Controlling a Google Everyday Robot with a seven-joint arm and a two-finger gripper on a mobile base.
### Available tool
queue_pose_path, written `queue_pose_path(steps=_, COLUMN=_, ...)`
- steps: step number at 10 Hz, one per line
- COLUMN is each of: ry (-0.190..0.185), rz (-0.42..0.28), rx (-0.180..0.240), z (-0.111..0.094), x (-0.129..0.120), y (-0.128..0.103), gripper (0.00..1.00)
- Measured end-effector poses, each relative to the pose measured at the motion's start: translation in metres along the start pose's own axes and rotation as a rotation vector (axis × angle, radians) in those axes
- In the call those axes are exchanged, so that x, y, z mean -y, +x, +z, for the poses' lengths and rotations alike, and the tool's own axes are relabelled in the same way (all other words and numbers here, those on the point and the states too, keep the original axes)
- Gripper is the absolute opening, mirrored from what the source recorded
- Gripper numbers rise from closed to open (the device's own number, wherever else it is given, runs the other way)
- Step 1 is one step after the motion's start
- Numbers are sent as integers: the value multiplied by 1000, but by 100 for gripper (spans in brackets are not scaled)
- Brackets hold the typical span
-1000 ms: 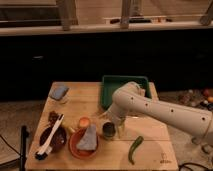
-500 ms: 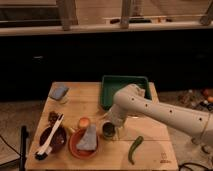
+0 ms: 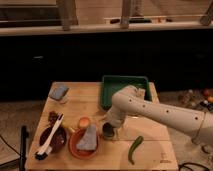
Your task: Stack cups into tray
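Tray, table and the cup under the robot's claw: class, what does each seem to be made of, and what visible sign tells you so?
Tray: likely plastic; uniform dark green, smooth raised sides, rounded corners.
Table: wood; pale tan boards with visible seams.
Cup: possibly metal; dark with a slight sheen, though the look leaves it open.
The claw is right at this cup, near the table's middle.

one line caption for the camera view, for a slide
Gripper lowered over a dark cup on the wooden table, near the green tray.

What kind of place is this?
Probably a lab mock-up of a kitchen: a wooden table with a tray, bowls and a brush. The tool is low over the table near a cup.
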Motion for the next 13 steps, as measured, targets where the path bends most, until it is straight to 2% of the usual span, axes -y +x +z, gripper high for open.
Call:
queue_pose_path(steps=1, ry=-1, rz=1, rx=-2, z=1, x=0, y=1, gripper=71)
queue_pose_path(steps=7, ry=-5, rz=10, rx=-16, z=-3, x=-4, y=5, gripper=8)
queue_pose_path(steps=8, ry=-4, rz=11, rx=-19, z=-5, x=-4, y=6, gripper=2)
queue_pose_path(steps=13, ry=5, rz=4, rx=-32, z=-14, x=-2, y=9, gripper=0)
